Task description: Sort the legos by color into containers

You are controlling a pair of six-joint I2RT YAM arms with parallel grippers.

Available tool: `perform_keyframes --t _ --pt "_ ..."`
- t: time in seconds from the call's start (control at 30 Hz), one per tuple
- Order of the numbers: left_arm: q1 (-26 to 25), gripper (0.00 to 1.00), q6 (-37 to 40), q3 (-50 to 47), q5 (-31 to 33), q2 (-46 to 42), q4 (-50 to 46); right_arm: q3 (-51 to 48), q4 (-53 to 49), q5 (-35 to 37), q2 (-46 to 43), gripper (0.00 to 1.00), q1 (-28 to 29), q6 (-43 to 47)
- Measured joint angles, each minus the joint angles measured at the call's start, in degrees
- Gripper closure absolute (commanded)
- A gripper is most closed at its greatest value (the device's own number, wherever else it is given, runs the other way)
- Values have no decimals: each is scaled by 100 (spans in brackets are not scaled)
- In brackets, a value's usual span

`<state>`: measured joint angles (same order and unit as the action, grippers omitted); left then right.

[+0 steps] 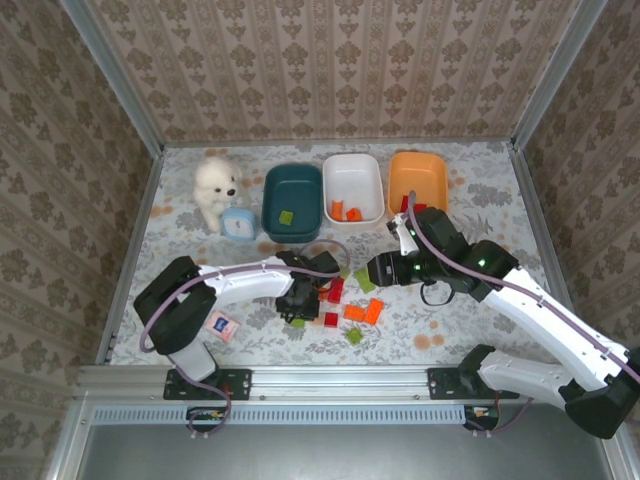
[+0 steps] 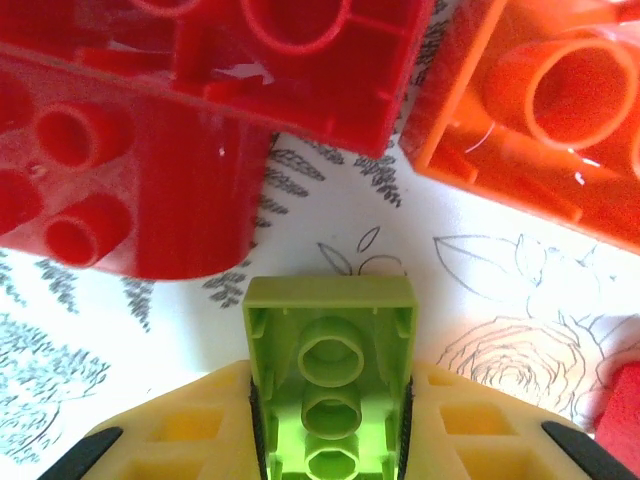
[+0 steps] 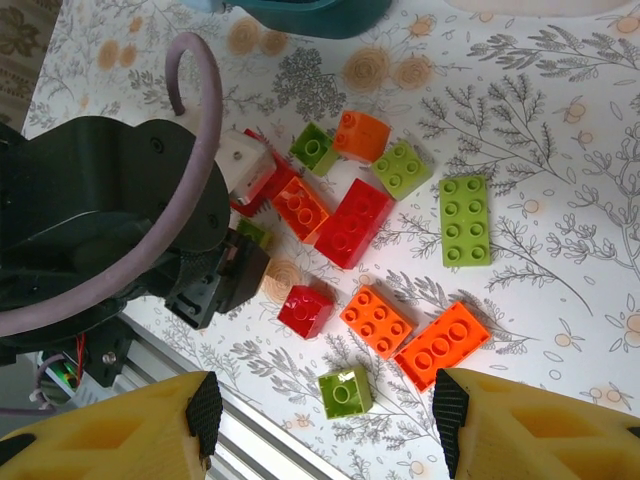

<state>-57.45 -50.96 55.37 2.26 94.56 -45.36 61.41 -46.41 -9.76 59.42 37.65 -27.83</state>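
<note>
My left gripper (image 2: 330, 440) is shut on a light green lego (image 2: 330, 350), underside up, just over the cloth. Red legos (image 2: 150, 180) and an orange lego (image 2: 540, 110) lie right beyond it. From above, this gripper (image 1: 298, 305) sits at the left end of the loose pile. My right gripper (image 3: 325, 415) hovers open above the pile, over a small green lego (image 3: 345, 390), an orange oblong lego (image 3: 442, 345) and a red one (image 3: 306, 310). At the back stand the teal container (image 1: 270, 200), the white container (image 1: 352, 160) and the orange container (image 1: 417, 158), each with a lego or two inside.
A white plush dog (image 1: 216, 190) and a light-blue round object (image 1: 238, 224) stand left of the teal tub. A pink-and-white card (image 1: 221, 326) lies near the left arm's base. A metal rail (image 1: 330, 378) runs along the near edge. Walls close in the other three sides.
</note>
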Motion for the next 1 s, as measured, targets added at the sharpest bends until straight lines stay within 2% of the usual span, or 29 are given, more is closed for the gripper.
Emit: perform_keyframes --t 0.17,0.37,0.5,0.67,0.87,1.0 --pt "256 73 122 1001 28 -584 -761 275 -26 -103 -7 39 -323 -7" --pt "1523 73 763 2590 -96 -623 -920 675 79 -297 149 39 -643 -66" --pt "2249 73 1316 3532 -225 184 -782 903 205 -459 688 39 -693 -96" --pt "2765 73 1849 4564 -444 1626 -468 1185 293 -649 1451 38 -758 -160" --pt "2865 74 2124 5672 -605 3108 -396 1530 297 -748 1801 38 -782 -221" --pt "2857 74 2124 5853 -608 3565 -511 1591 297 -748 1803 38 -782 -238"
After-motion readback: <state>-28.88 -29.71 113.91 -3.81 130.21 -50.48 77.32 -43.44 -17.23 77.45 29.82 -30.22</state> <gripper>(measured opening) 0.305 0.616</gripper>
